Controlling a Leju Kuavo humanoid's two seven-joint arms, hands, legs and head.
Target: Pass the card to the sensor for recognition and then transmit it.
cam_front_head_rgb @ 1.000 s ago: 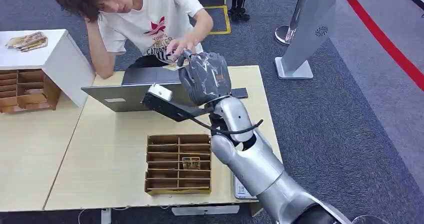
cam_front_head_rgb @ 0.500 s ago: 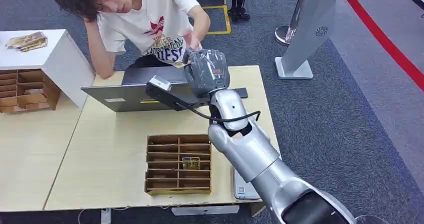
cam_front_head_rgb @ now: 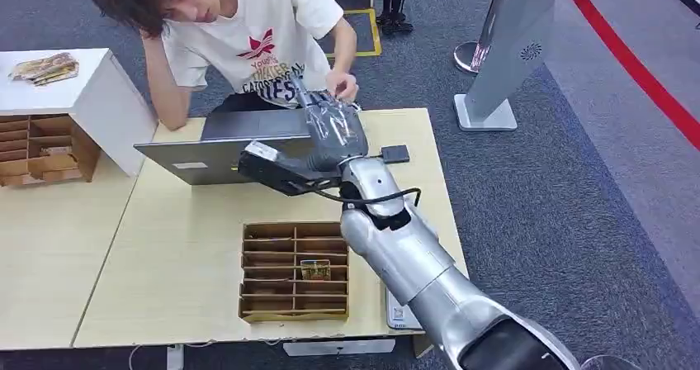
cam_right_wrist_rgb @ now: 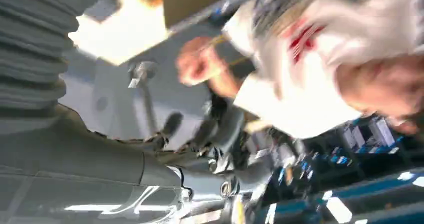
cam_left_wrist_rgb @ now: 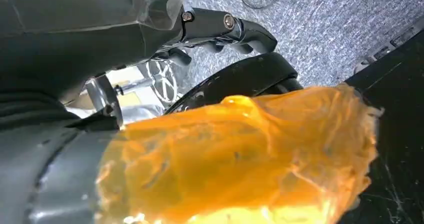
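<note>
Pale wooden desk point(cam_front_head_rgb: 165, 254) on grey-blue carpet point(cam_front_head_rgb: 561, 188), a red floor line point(cam_front_head_rgb: 636, 64) running along the far right. One brown wooden compartment tray point(cam_front_head_rgb: 295, 270) near the desk's front edge, holding one small yellowish card point(cam_front_head_rgb: 314, 268) in a middle-row slot. One grey open laptop point(cam_front_head_rgb: 223, 147) toward the back of the desk, one small black square sensor point(cam_front_head_rgb: 395, 154) just beside it to the right. One person in a white printed T-shirt point(cam_front_head_rgb: 264, 40) seated behind the desk, one hand point(cam_front_head_rgb: 340, 85) close to the robot's. Right hand point(cam_front_head_rgb: 328, 122) stretched over the laptop toward that person, fingers extended; whether holding a card, cannot tell. Left hand point(cam_left_wrist_rgb: 220, 29) hanging above carpet, dark fingers curled inward, holding nothing. One white cabinet point(cam_front_head_rgb: 74, 97) at far left.
</note>
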